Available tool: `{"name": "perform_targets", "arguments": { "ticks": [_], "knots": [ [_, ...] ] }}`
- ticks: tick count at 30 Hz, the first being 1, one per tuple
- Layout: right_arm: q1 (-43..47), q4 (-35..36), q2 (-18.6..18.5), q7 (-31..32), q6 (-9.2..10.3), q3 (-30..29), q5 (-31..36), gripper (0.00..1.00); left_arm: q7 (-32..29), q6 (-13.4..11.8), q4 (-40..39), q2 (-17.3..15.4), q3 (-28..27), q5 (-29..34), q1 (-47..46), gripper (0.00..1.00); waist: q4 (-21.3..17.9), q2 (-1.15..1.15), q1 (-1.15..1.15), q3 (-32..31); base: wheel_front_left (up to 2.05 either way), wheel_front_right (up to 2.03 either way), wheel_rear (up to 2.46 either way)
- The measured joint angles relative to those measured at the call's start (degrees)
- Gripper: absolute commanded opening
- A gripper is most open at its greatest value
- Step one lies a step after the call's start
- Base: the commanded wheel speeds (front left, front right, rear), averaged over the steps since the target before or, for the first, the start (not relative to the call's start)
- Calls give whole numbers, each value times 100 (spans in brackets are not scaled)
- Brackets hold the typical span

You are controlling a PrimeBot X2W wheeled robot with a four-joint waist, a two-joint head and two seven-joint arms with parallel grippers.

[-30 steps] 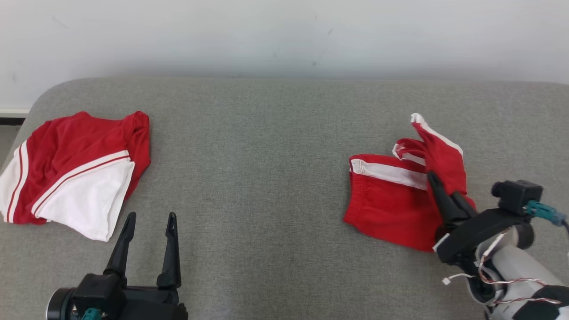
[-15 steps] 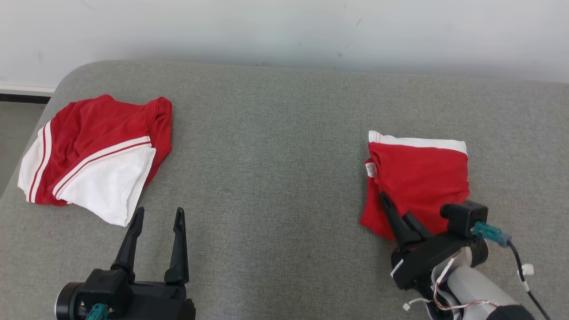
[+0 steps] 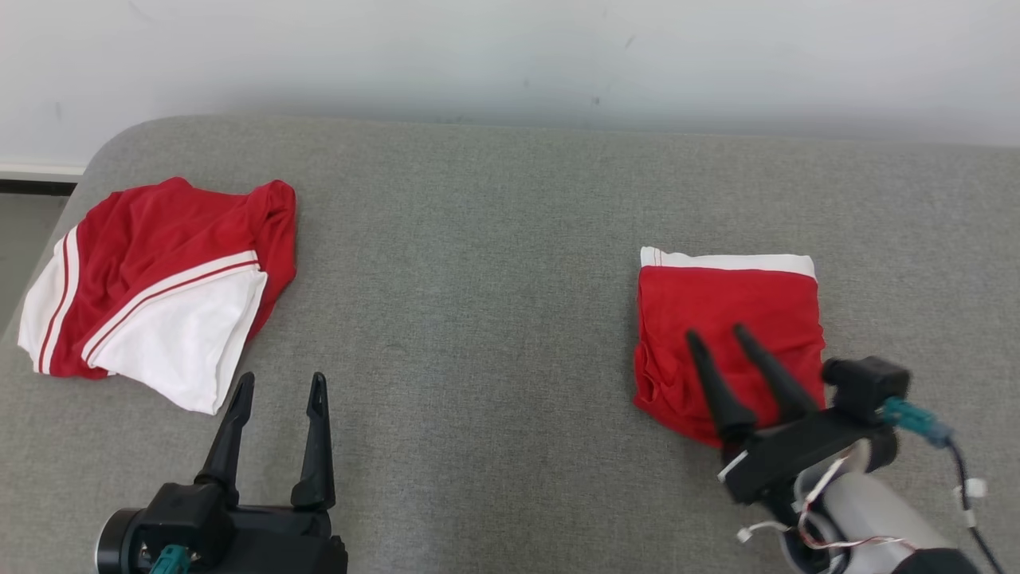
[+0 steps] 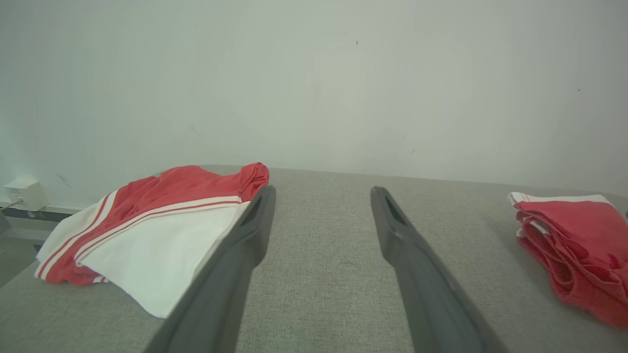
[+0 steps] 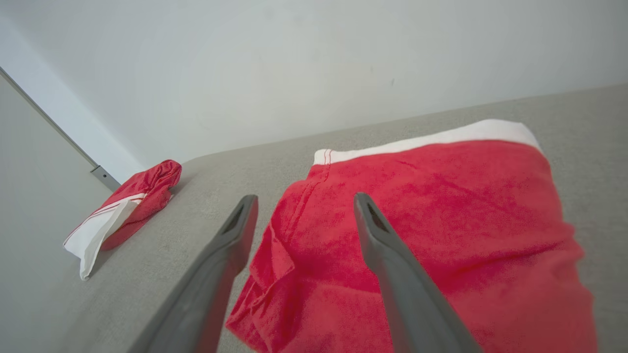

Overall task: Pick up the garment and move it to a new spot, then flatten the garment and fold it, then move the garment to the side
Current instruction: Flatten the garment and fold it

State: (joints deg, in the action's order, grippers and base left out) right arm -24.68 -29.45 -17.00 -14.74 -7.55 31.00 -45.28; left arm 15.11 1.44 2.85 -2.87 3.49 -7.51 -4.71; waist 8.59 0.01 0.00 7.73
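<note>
The garment (image 3: 729, 311) is a red piece with a white band along its far edge, lying folded into a compact rectangle on the right of the grey padded surface (image 3: 478, 279). My right gripper (image 3: 716, 332) hovers over its near half, open, with nothing between the fingers. In the right wrist view the garment (image 5: 441, 215) spreads under and beyond the open right gripper (image 5: 304, 200). My left gripper (image 3: 282, 379) stands open and empty at the lower left. The left wrist view has the garment (image 4: 579, 245) at its right edge, far from the left gripper (image 4: 323, 189).
A second red and white garment (image 3: 151, 279) lies loosely folded at the far left of the surface, near its rounded corner; it also shows as a red and white garment (image 4: 162, 215) beside my left fingers. A pale wall (image 3: 510, 56) runs behind the surface.
The right gripper has opened and let go of the garment. The raised flap it held now lies flat, leaving a neat folded rectangle. The head camera shifted slightly; the left arm stayed put.
</note>
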Motion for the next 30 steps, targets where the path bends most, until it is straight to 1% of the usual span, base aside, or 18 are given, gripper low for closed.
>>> {"name": "perform_targets", "arguments": {
  "ticks": [2, 5, 9, 10, 11, 12, 16, 23, 27, 28, 30],
  "knots": [
    [10, 171, -101, -20, 0, -238, 121, 100, 0, 3, -1, -1, -30, 3, 2, 100, -30, 0, 0, -17, 0, 0, 0],
    [132, 464, -223, -29, 0, -794, 321, 100, 1, 7, -8, 0, -53, 23, 24, 100, -78, 0, 0, -42, 0, 0, 0],
    [458, 573, -360, -38, 0, -1425, 714, 100, 0, 14, -10, -1, -67, 29, 31, 100, -104, 0, 0, -69, 0, 0, 0],
    [528, 552, -352, -40, 0, -1584, 716, 46, 0, 15, -9, 0, -66, 29, 32, 100, -102, 0, 0, -71, 0, 0, 0],
    [596, 497, -349, -40, 0, -1697, 742, 27, 1, 18, -10, 0, -60, 29, 32, 100, -95, 0, 0, -73, 0, 0, 0],
    [657, 452, -353, -38, 0, -1783, 812, 0, 0, 35, -5, -2, -57, 29, 32, 100, -87, 0, 0, -72, 0, 0, 0],
    [725, 256, -303, -40, 0, -1869, 974, 0, 0, 59, 3, -1, -48, 32, 27, 100, -56, 0, 0, -39, 0, 0, 0],
    [467, -432, -181, -40, 0, -1507, 1488, 0, 0, 104, 51, -1, 23, 43, -70, 100, 62, 0, 0, 14, 0, 0, 0],
    [337, -764, 137, -38, 0, -1323, 1647, 0, 0, 111, 80, -1, 45, 45, -74, 100, 142, 0, 0, 23, 0, 0, 0],
    [252, -855, 331, -38, 0, -1185, 1727, 0, 1, 111, 90, -1, 57, 45, -75, 100, 182, 0, 0, 26, 0, 0, 0],
    [204, -902, 528, -40, 0, -1010, 1809, 0, 1, 115, 101, -1, 63, 44, -80, 100, 221, -1, 0, 30, 0, 0, 0]
  ]
}}
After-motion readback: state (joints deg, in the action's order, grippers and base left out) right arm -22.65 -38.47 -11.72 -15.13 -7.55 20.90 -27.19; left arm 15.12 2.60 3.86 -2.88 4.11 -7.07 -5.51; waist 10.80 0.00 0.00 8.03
